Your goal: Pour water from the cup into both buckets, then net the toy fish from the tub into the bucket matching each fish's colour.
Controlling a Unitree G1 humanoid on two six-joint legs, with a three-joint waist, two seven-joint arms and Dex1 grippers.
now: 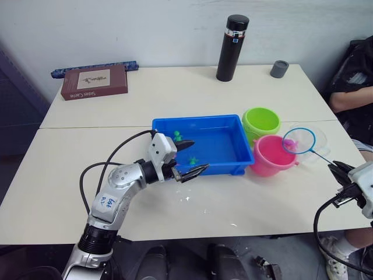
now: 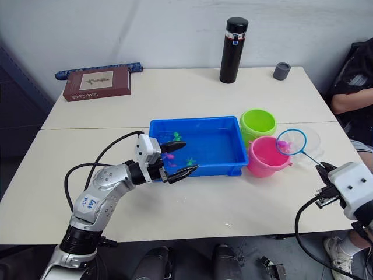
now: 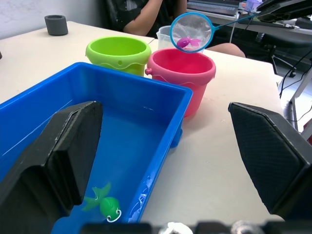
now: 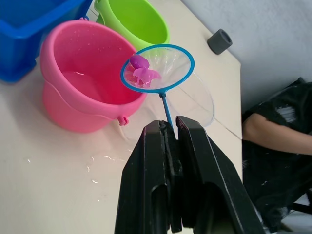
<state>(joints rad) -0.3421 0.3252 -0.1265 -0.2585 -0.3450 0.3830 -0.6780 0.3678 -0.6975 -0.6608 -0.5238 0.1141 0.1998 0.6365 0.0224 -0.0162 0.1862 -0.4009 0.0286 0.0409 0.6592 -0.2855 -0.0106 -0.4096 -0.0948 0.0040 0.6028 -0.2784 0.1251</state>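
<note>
Two cream tables (image 1: 192,99) stood pushed together w/ a seam running across, backed against a plain pale wall (image 1: 175,29). On the far table lay a brown book (image 1: 94,81) w/ a dark blue patterned strip (image 1: 93,68) behind it, plus a tall black flask (image 1: 232,48) and a small grey cap (image 1: 279,69). A person in black (image 1: 355,76) sat at the right edge. Light was even, soft.

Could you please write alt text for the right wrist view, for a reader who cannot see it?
The right gripper is shut on the thin blue handle of a small round net holding a pink toy fish, poised at the rim of the pink bucket. The lime green bucket stands just behind, beside a corner of the blue tub.
</note>
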